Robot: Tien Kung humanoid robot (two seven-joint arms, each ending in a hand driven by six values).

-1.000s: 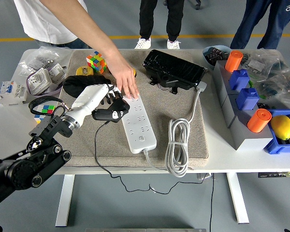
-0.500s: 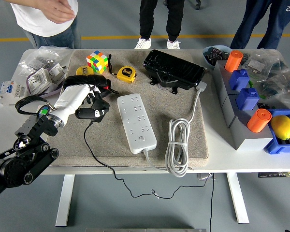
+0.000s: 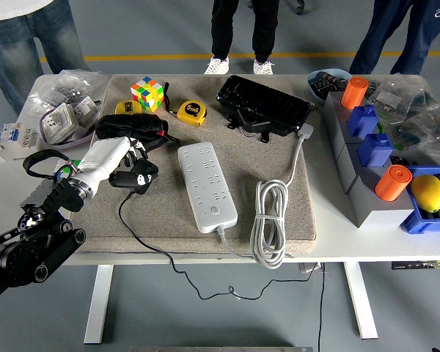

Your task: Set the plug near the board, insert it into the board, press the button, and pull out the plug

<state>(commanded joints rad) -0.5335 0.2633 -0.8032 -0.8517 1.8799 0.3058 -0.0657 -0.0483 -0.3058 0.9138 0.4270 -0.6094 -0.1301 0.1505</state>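
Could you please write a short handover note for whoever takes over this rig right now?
Left hand: shut on the black plug, over the mat left of the power strip.
Right hand: not in view.
Power strip: flat on the grey mat, sockets empty, its white cord coiled beside it.
Done: plug grasped, brought to the strip and pulled away again.
Left: set the plug down and let go.

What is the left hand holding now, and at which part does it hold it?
The left hand holds the black plug by its body, fingers curled over its top, left of the white power strip. Its cable trails off the table edge.
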